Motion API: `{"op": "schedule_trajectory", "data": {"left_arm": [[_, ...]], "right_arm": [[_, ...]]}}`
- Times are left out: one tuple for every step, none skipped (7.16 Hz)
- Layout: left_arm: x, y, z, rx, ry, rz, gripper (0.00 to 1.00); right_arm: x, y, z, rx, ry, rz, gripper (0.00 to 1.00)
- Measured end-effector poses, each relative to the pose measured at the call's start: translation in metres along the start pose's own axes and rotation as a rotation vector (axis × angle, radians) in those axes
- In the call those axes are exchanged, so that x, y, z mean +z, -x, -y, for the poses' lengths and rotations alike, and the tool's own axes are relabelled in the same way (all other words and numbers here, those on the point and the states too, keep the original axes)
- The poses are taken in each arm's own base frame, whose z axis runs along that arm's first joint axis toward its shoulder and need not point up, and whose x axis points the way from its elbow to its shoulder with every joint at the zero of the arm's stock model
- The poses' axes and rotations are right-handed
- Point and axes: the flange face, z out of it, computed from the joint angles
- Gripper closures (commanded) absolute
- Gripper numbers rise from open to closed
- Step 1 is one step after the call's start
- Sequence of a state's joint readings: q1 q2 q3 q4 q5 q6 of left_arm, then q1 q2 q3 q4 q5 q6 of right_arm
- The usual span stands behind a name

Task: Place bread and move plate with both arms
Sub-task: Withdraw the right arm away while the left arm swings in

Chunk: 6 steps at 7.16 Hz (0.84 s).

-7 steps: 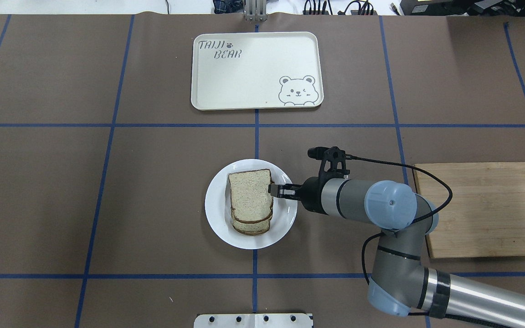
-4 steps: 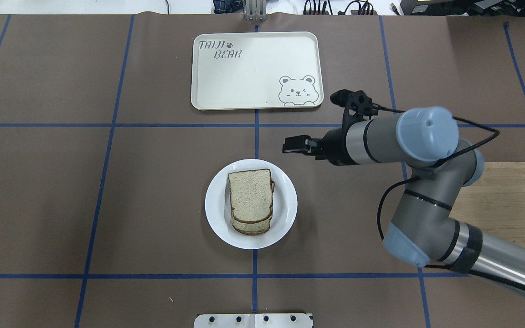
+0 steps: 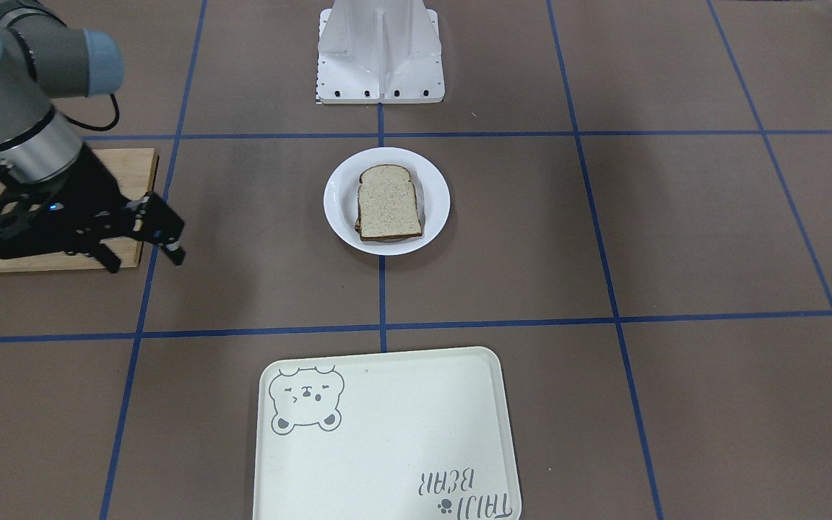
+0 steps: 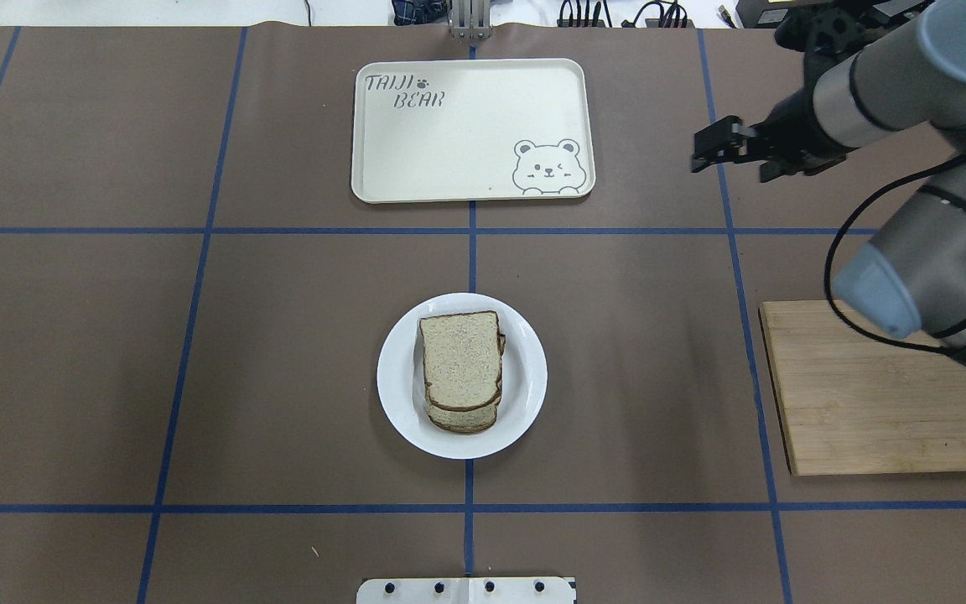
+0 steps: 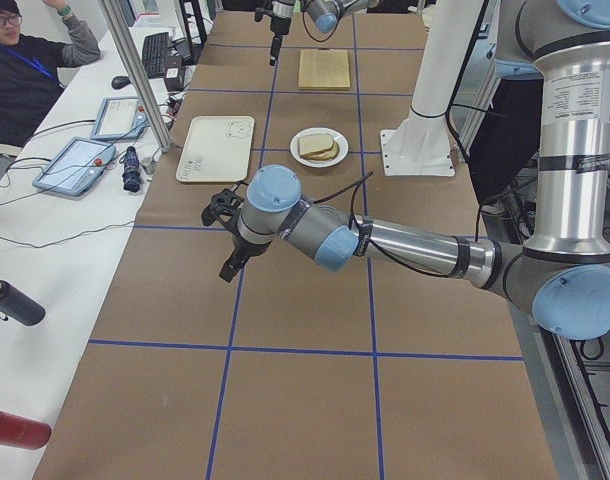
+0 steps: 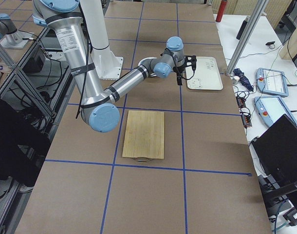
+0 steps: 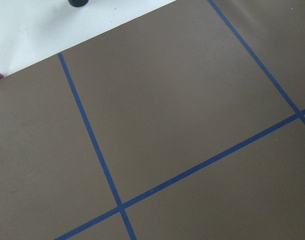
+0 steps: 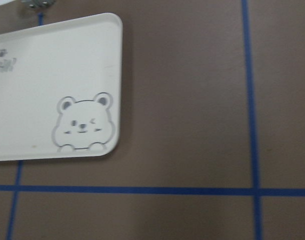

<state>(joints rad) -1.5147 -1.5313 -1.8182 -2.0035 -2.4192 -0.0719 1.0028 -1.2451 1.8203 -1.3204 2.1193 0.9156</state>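
Note:
The bread lies as the top slice of a small stack on the round white plate at the table's middle; it also shows in the front-facing view. My right gripper hangs open and empty above the table, far right of the plate and just right of the tray; it also shows in the front-facing view. My left gripper shows only in the exterior left view, high over bare table well away from the plate. I cannot tell whether it is open or shut.
A cream tray with a bear drawing lies beyond the plate. A wooden cutting board lies at the right under my right arm. The robot's white base plate stands near the plate. An operator sits beside the table.
My right gripper has left the plate's right edge and risen, moving away to beside the tray's right side. The bread stays on the plate.

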Motion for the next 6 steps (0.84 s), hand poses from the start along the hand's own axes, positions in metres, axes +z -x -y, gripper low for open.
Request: {"op": "schedule_trajectory", "data": {"left_arm": [[0.014,-0.023,0.01,-0.049,-0.013,-0.043,0.02],[0.035,-0.052,0.021,-0.129,-0.001,-0.092,0.02],[0.055,-0.084,0.034,-0.237,0.02,-0.142,0.02],[0.074,-0.116,0.045,-0.303,0.033,-0.194,0.02],[0.092,-0.145,0.053,-0.316,0.04,-0.248,0.02],[0.108,-0.169,0.061,-0.327,0.049,-0.292,0.02]], "right_arm": [[-0.012,-0.063,0.014,-0.086,0.03,-0.087,0.0],[-0.03,-0.135,0.02,-0.145,0.071,-0.127,0.0],[-0.05,-0.209,0.013,-0.178,0.107,-0.133,0.0],[-0.068,-0.28,-0.005,-0.202,0.129,-0.147,0.0],[-0.081,-0.343,-0.028,-0.228,0.148,-0.168,0.0],[-0.089,-0.389,-0.051,-0.232,0.169,-0.197,0.0]]}}
